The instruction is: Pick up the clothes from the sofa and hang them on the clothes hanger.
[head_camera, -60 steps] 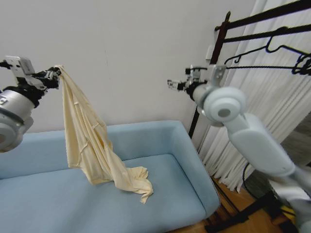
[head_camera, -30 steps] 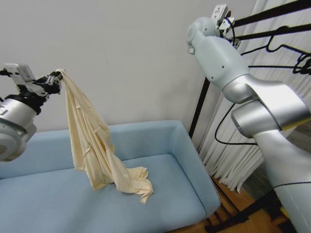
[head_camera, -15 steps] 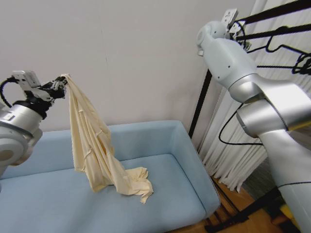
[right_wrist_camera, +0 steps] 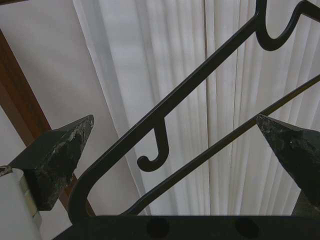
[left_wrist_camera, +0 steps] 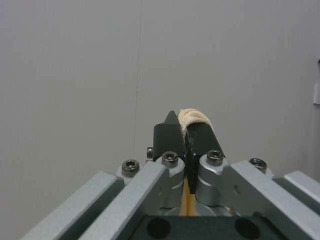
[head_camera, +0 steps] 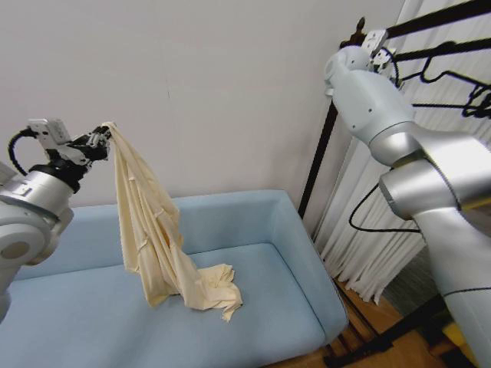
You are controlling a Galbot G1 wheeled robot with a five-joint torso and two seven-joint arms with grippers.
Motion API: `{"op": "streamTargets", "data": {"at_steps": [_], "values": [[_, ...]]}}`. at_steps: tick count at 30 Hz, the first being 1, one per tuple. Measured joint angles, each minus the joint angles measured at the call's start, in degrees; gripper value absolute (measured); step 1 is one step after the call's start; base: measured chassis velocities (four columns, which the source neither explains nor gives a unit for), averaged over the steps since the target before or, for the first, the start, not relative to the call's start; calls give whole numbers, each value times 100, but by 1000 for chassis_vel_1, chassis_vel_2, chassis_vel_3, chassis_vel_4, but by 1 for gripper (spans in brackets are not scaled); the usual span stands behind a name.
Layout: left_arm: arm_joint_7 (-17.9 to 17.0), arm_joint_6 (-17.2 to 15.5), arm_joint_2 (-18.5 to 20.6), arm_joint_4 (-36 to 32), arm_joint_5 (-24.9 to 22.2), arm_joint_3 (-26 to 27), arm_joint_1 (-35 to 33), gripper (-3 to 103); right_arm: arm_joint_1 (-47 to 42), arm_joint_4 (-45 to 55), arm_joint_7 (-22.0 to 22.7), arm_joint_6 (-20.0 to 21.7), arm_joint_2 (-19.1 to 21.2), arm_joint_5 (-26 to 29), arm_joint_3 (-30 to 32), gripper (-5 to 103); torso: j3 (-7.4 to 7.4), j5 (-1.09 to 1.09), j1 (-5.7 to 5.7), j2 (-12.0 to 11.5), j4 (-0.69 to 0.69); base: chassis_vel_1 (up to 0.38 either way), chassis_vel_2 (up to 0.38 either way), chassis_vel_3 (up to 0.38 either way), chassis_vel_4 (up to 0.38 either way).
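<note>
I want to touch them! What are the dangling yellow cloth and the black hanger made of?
The pale yellow cloth garment looks like soft, thin fabric, maybe cotton: it droops in folds. The thin black hanger looks like matte painted metal, probably: a slim, stiff, smoothly bent rod.

no readable text, labels or numbers anywhere

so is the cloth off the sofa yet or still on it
Partly on: the cloth hangs from the left jaws, its lower end bunched on the sofa seat.
</note>
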State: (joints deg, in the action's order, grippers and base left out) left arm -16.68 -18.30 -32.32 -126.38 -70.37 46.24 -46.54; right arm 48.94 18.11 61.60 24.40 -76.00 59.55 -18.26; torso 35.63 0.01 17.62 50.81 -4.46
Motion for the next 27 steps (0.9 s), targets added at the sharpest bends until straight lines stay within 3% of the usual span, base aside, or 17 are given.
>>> {"op": "streamTargets", "data": {"at_steps": [6,9,11,14,18,19,21,24,26,27], "values": [[21,4,-42,22,66,-25,-10,1,-31,-1,-101,-22,53,-5,25,101,0,-1,0,0,0,0,0,0,0],[23,7,-84,27,113,-47,-18,1,-86,50,-133,-45,95,21,31,91,0,0,0,0,0,0,0,0,0],[25,8,-90,29,122,-52,-18,1,-95,57,-165,-61,106,25,34,91,0,0,0,0,0,0,0,0,0],[26,10,-91,49,132,-53,-18,1,-101,73,-270,-93,147,33,39,76,0,-1,0,0,1,0,0,0,0],[26,11,-89,61,133,-48,-19,1,-102,81,-295,-101,166,40,39,70,0,-1,0,0,0,0,0,0,0],[30,13,-71,76,133,-37,-21,1,-113,98,-298,-103,191,54,40,59,0,0,0,0,-1,0,0,0,0],[32,14,-66,79,134,-35,-22,1,-117,102,-297,-103,198,58,41,54,0,0,0,0,-1,0,0,0,0],[35,16,-44,95,133,-33,-6,1,-163,161,-271,-104,248,98,32,37,0,-1,0,0,0,0,0,0,0],[36,16,-40,97,133,-33,2,1,-178,178,-263,-105,266,104,30,37,0,0,0,0,0,0,0,0,0],[36,17,-40,99,133,-34,2,1,-185,186,-260,-105,276,106,27,32,0,0,0,0,0,0,0,0,0]]}}
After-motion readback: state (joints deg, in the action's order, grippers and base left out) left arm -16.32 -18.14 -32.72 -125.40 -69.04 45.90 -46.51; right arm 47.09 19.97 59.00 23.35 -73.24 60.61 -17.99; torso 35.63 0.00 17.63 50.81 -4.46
